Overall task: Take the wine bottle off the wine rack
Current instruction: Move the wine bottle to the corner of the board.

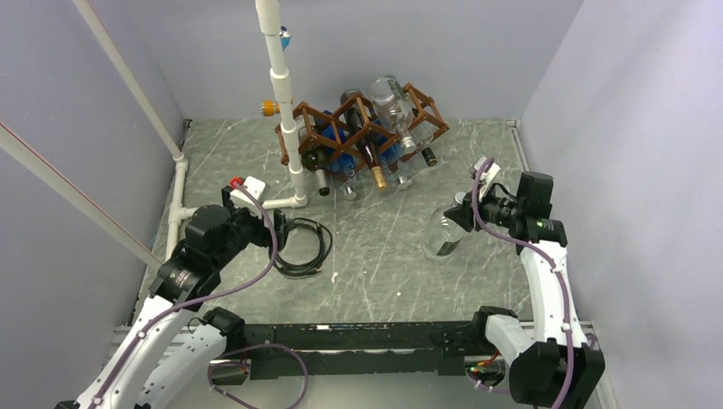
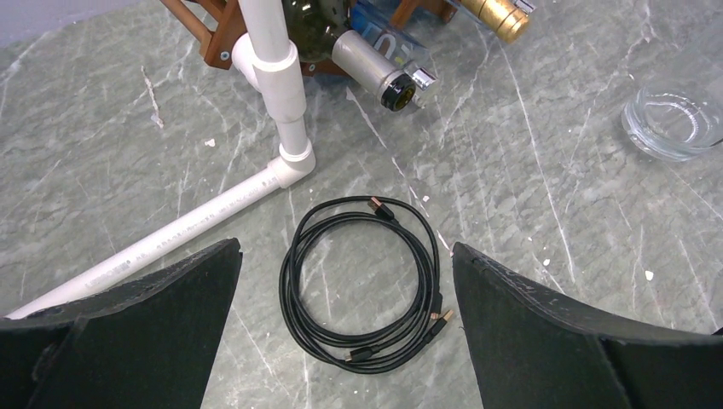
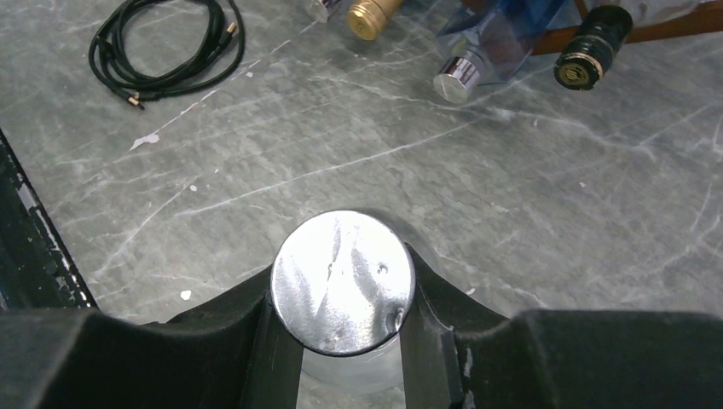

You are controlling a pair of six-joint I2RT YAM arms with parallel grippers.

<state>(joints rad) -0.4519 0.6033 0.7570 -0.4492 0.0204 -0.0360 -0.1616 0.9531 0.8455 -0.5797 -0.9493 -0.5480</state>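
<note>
The dark brown lattice wine rack (image 1: 367,128) stands at the back of the table with several bottles in its cells. A clear glass wine bottle (image 1: 443,239) is off the rack, at the right of the table, its base low over or on the marble. My right gripper (image 1: 465,213) is shut on its neck just below the silver cap (image 3: 343,281), which sits between the fingers (image 3: 435,332). In the left wrist view the bottle's clear base (image 2: 673,123) shows at the right. My left gripper (image 2: 345,251) is open and empty, above a black cable coil (image 2: 362,285).
A white PVC pipe frame (image 1: 286,119) rises in front of the rack's left end and runs along the table's left side. A gold-capped bottle (image 1: 378,175), a blue bottle (image 3: 503,47) and a dark bottle (image 3: 588,51) stick out of the rack. Grey walls enclose the table.
</note>
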